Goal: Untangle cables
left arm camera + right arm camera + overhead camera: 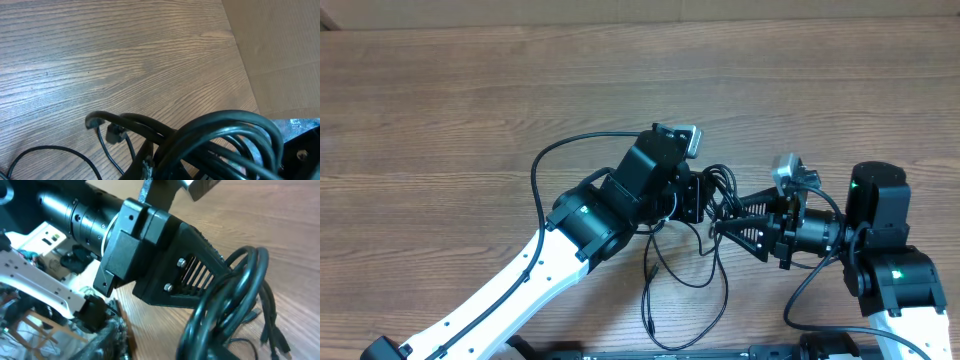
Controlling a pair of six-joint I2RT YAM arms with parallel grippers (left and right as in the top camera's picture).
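Note:
The cables (717, 182) are a small bundle of thin black cords held up between my two grippers at the middle right of the table. Loose cords hang down from it toward the front edge, one ending in a small plug (648, 324). My left gripper (698, 203) is shut on the bundle from the left. My right gripper (718, 228) is closing on it from the right, fingertips still apart. In the left wrist view the looped cables (230, 127) fill the lower right, with a dark plug (116, 133) beside them. In the right wrist view the cable loops (235, 295) hang in front of my left gripper's body (165, 255).
The wooden table (440, 120) stretches to the left and back. A brown cardboard-like sheet (620, 12) lies along the far edge and also shows in the left wrist view (280, 50). The left arm's own thicker wire (542, 160) arcs beside it.

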